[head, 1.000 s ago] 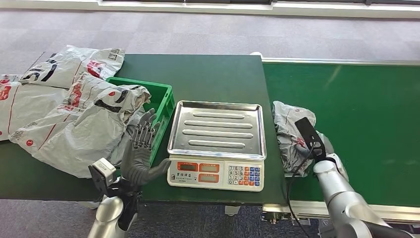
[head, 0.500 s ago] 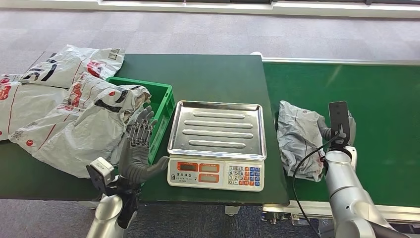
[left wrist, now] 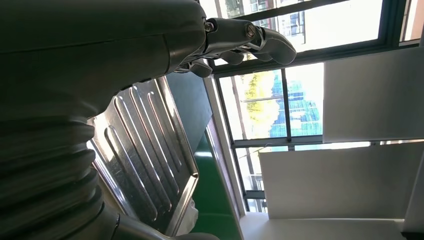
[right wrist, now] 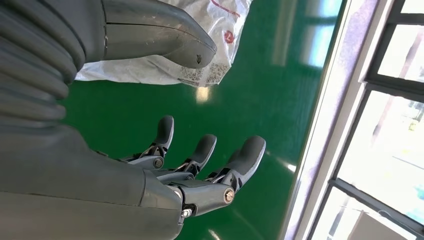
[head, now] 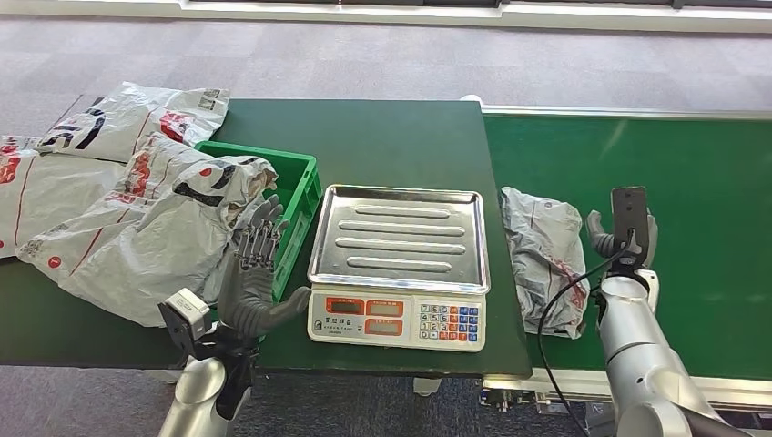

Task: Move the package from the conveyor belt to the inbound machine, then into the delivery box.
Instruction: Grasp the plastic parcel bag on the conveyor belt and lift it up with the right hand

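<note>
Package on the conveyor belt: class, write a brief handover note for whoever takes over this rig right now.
Right hand: open, holding nothing, beside the package, not touching it.
Left hand: open, fingers raised by the green delivery box.
Package lies on the conveyor belt, next to the scale.
Done: nothing yet for this package.
Left: grasp package, set it on the scale tray, then move it into the delivery box.

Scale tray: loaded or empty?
Empty. The scale tray shows bare ribbed metal; the package lies on the conveyor belt beside it.
</note>
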